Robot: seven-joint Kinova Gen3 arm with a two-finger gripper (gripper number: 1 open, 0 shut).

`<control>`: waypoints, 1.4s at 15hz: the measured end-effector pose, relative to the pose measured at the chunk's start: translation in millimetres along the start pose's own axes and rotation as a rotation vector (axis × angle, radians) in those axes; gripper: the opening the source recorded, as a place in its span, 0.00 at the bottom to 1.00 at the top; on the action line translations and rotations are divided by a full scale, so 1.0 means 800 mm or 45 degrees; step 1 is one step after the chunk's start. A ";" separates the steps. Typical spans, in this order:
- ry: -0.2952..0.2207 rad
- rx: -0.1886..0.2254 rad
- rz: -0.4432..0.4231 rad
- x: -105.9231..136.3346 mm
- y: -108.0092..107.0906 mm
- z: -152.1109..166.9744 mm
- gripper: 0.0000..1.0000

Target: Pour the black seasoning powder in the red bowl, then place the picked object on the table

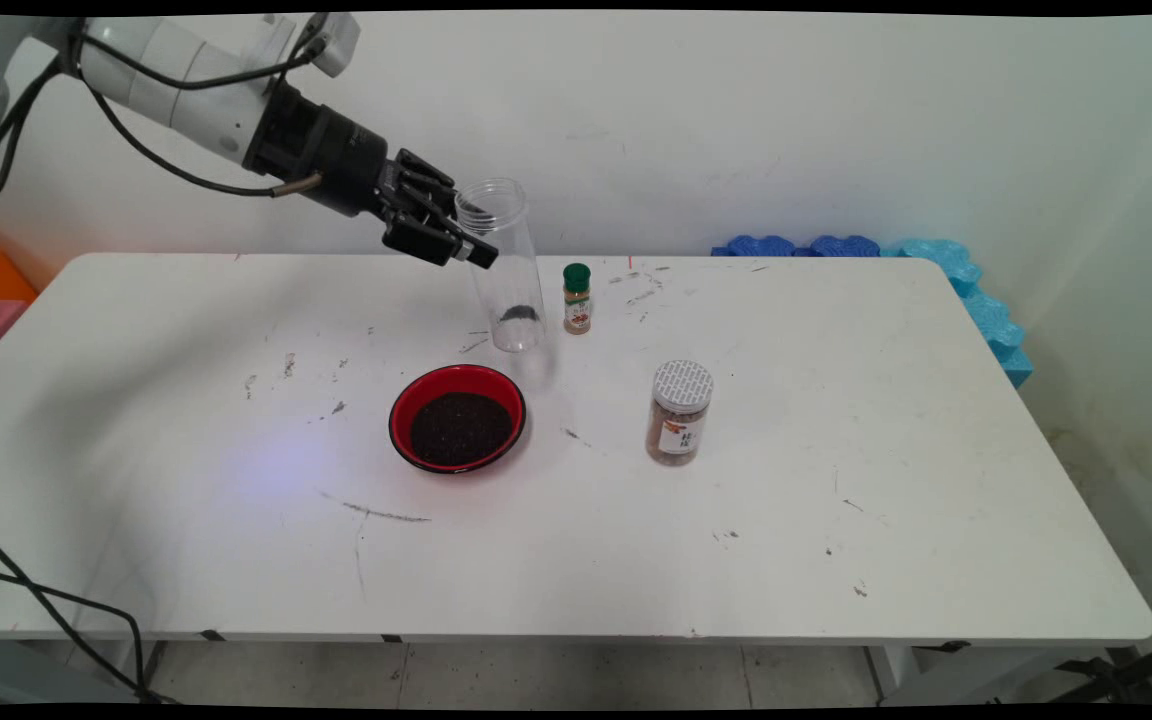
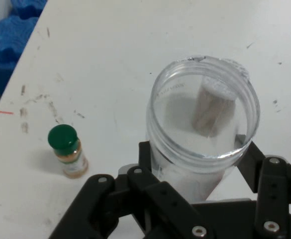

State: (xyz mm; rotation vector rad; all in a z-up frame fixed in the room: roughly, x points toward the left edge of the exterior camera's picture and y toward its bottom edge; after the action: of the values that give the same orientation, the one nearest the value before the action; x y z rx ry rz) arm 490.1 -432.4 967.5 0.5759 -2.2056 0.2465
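Hand view: clear jar (image 2: 203, 124) clamped between jaws, beside spice bottle (image 2: 67, 151).

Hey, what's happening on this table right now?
The robot's pincer is closed around a clear plastic jar near its open top. A little dark stuff sits in the jar's bottom. In front of it on the white table is a red bowl of dark grains. A green-capped spice bottle and a white-lidded jar stand nearby.
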 end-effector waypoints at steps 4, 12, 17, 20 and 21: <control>-0.011 0.023 0.054 0.006 0.001 0.001 0.00; -0.018 0.054 0.038 0.014 0.005 0.019 0.00; -0.022 0.076 -0.007 0.017 0.007 0.053 0.00; -0.027 0.083 -0.047 0.018 0.007 0.076 0.00; -0.030 0.085 -0.060 0.017 0.007 0.085 0.00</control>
State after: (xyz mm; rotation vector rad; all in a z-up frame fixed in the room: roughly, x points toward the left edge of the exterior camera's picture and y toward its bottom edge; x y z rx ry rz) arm 433.5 -456.1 934.7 0.6699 -2.2107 0.2901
